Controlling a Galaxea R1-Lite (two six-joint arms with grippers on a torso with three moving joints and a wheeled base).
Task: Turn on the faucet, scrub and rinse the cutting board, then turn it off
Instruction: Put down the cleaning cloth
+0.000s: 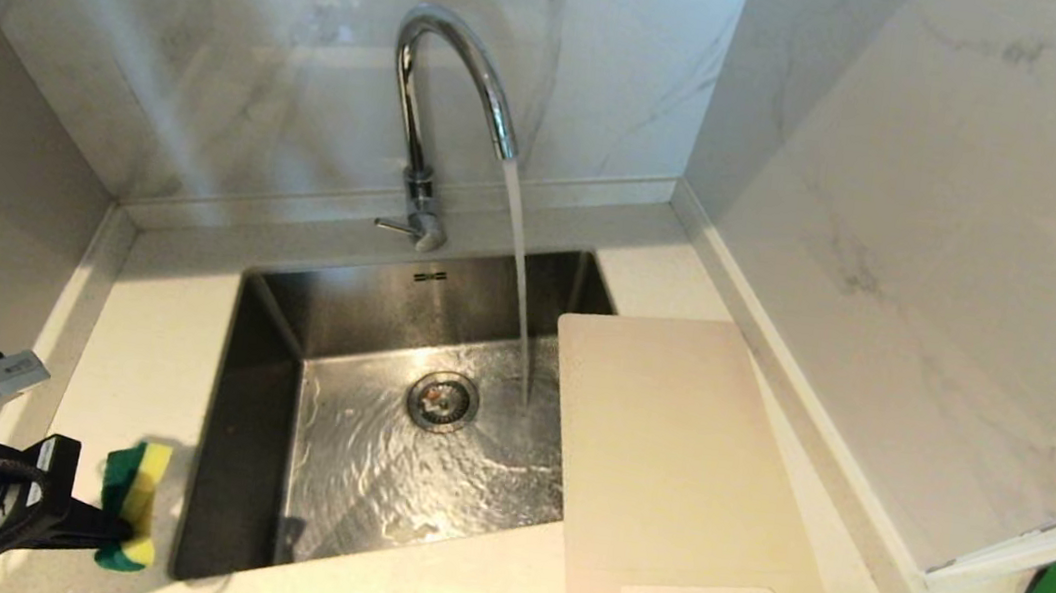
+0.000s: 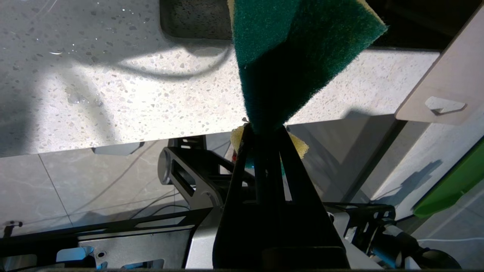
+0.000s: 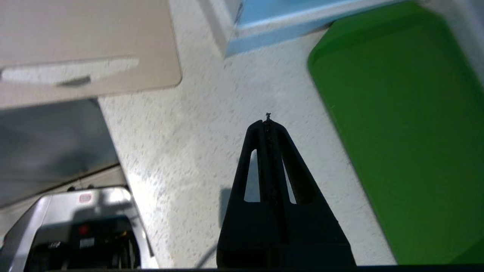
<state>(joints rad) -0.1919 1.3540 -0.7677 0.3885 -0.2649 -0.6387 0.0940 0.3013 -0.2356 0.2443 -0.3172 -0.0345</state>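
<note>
Water runs from the faucet [image 1: 439, 114] into the steel sink [image 1: 275, 386], so the tap is already on and the step in hand is, by my reading, getting the cutting board [image 1: 682, 482] under sponge and stream. The board lies flat on the counter at the sink's right side, its left edge overhanging the basin and its handle slot toward the robot, jutting past the counter's front edge. The stream falls just beside its left edge without touching it.

The left gripper [image 1: 107, 522] hovers over the counter left of the sink, jaws clamped on a green-and-yellow sponge [image 1: 132, 502] — the green scouring side faces outward in the left wrist view. The right gripper [image 3: 267, 122] hangs empty with its fingers pressed together, above bare counter between the board's slotted end and a green tray [image 3: 401, 124].

To do this well, the board likely needs steadying first: it overhangs two edges, so pressure from the sponge could tip or slide it. A grip by the right gripper near the slot would fit — then the sponge crosses the basin to it.
</note>
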